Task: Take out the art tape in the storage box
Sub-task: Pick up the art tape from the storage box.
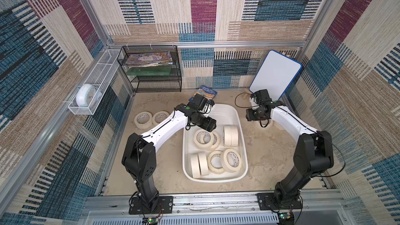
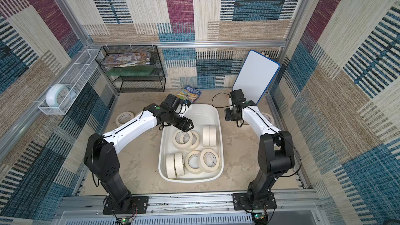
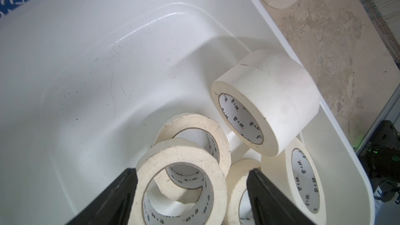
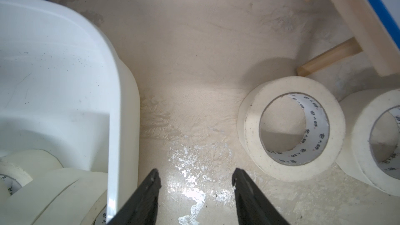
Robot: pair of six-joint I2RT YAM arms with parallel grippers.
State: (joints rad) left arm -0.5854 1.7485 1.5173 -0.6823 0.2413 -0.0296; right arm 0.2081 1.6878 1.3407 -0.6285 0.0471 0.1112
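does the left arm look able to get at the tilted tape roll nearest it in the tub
Probably yes. The left gripper is open with a finger either side of that tape roll, nothing lies over it, and the tub wall stands clear. The second roll overlapping it might shift.

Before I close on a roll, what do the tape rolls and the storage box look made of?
Tape rolls: matte cream paper, probably masking tape, on white printed cores, likely card; dirt specks on faces. Storage box: glossy white moulded plastic, judging by highlights, rounded corners, fine scratches.
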